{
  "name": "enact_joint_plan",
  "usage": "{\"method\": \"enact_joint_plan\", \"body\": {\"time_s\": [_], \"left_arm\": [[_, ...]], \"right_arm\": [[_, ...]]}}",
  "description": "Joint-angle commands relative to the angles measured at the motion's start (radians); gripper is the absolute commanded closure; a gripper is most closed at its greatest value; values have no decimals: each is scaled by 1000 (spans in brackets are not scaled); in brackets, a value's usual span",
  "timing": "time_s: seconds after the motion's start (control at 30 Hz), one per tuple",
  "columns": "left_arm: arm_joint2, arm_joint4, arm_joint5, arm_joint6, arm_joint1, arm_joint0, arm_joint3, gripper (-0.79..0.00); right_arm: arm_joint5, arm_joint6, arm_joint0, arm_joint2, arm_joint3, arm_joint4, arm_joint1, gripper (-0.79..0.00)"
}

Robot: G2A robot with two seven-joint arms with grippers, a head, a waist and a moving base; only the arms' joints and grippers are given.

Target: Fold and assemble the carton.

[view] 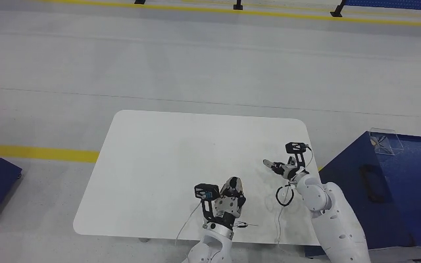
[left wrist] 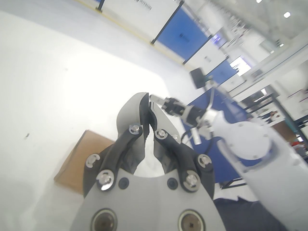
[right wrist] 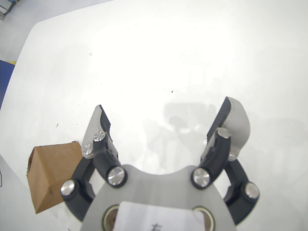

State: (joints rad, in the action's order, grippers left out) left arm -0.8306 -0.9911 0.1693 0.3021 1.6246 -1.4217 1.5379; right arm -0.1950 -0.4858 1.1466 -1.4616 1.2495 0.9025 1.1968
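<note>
Carton (right wrist: 51, 169) stands at the near edge of the desk (view: 164, 151).
The left end effector (left wrist: 147, 102), clenched on nothing, hangs close over it and covers part of it. The right end effector (right wrist: 163, 104), released and empty, hangs near the right edge; a blue box (view: 375, 184) stands past that edge.

- One brown carton (right wrist: 51, 171), lying on the bench.
- One white bench (view: 164, 151) with rounded corners.
- Two hands: the left hand (left wrist: 147, 98), fingers pressed together, and the right hand (right wrist: 163, 104), fingers spread apart.
- Two yellow floor lines: a far line (view: 197, 8) beyond the bench and a near line (view: 46, 153) beside it.
- One blue unit (view: 375, 191) next to the bench.
</note>
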Motion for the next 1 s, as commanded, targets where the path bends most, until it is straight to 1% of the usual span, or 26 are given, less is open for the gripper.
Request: {"method": "enact_joint_plan", "body": {"time_s": [0.0, 0.07, 0.1, 0.13, 0.2, 0.23, 0.33, 0.43, 0.5, 0.57, 0.67, 0.97], "left_arm": [[0, 0, 0, 0, 0, 0, 0, -1], [0, 0, 16, -19, 0, 4, -8, -18], [0, 0, 19, -24, 0, 5, -9, -57], [0, 0, 20, -26, 0, 5, -10, -143], [0, 0, 20, -25, 0, 5, -9, -269], [0, 0, 19, -25, 0, 5, -9, -345], [0, 0, 19, -25, 0, 5, -9, -514], [0, 0, 19, -25, 0, 5, -9, -642], [0, 0, 19, -25, 0, 5, -9, -712], [0, 0, 19, -25, 0, 5, -9, -755], [0, 0, 19, -25, 0, 5, -9, -784], [0, 0, 19, -25, 0, 5, -9, -784]], "right_arm": [[0, 0, 0, 0, 0, 0, 0, -785], [0, 0, 0, 0, 0, 0, 0, -784], [0, 0, 0, 0, 0, 0, 0, -784], [0, 0, 0, 0, 0, 0, 0, -784], [0, 0, 0, 0, 0, 0, 0, -785], [0, 0, 0, 0, 0, 0, 0, -785], [0, 0, 0, 0, 0, 0, 0, -784], [0, 0, 0, 0, 0, 0, 0, -785], [0, 0, 0, 0, 0, 0, 0, -785], [0, 0, 0, 0, 0, 0, 0, -785], [0, 0, 0, 0, 0, 0, 0, -784], [0, 0, 0, 0, 0, 0, 0, -784]]}}
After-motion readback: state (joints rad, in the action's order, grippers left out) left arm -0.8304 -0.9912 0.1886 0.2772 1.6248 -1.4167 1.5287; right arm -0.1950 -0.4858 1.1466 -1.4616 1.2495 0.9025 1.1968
